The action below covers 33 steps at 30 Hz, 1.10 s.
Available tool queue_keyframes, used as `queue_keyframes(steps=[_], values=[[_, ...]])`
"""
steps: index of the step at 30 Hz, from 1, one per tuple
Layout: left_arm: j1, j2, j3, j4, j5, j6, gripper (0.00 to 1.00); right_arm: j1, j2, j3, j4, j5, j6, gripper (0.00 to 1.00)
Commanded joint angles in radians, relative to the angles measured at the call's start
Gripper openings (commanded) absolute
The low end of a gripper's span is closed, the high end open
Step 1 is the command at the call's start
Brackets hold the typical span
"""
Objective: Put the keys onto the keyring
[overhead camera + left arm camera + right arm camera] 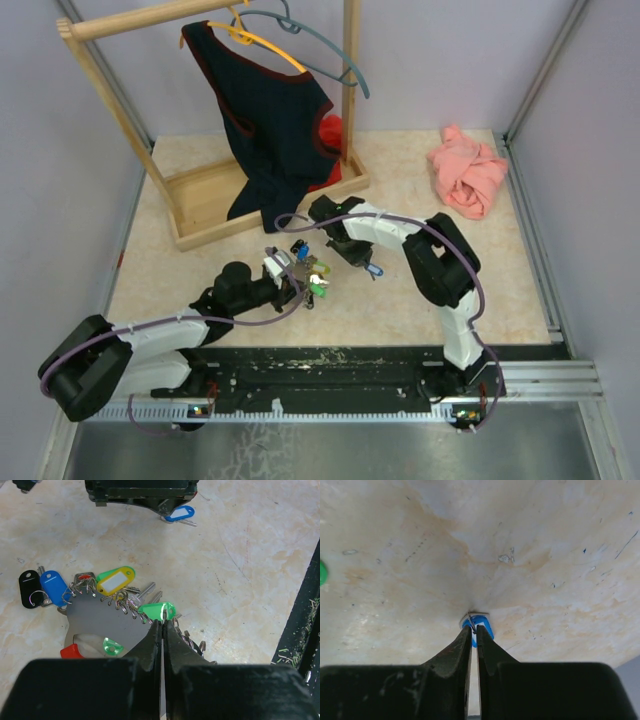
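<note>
Bright, even light; soft shadows

Nothing readable anywhere I look, no brand, number or sign. Down by my left wrist, the yellow key tag (116,580) shows its white paper window, and it's blank. Farther off, the blue key tag (180,514) has the same white insert, with no writing I can make out. The other tags are too small or too covered to tell.

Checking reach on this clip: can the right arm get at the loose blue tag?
Likely yes: the right pincer has its tips at the blue tag, with bare table around it; the left pincer is off at the key bunch.
</note>
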Motion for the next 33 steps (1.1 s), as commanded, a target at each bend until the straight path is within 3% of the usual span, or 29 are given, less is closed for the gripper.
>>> queue_keyframes(steps=[1, 7, 18, 26, 33], values=[[0.005, -0.008, -0.005, 0.034, 0.014, 0.005, 0.01, 0.016, -0.017, 0.048, 0.069, -0.055, -0.021, 0.09], [0.005, -0.001, -0.004, 0.034, 0.017, 0.004, 0.01, 0.014, -0.138, -0.069, 0.196, -0.098, -0.028, 0.16], [0.005, -0.004, -0.005, 0.033, 0.016, 0.003, 0.01, -0.024, -0.493, -0.432, 0.559, -0.181, -0.016, 0.27], [0.005, 0.002, -0.002, 0.036, 0.025, 0.003, 0.01, -0.026, -0.517, -0.589, 0.717, -0.144, -0.074, 0.27], [0.006, 0.002, -0.003, 0.039, 0.024, 0.004, 0.01, -0.023, -0.469, -0.611, 0.768, -0.131, -0.108, 0.27]])
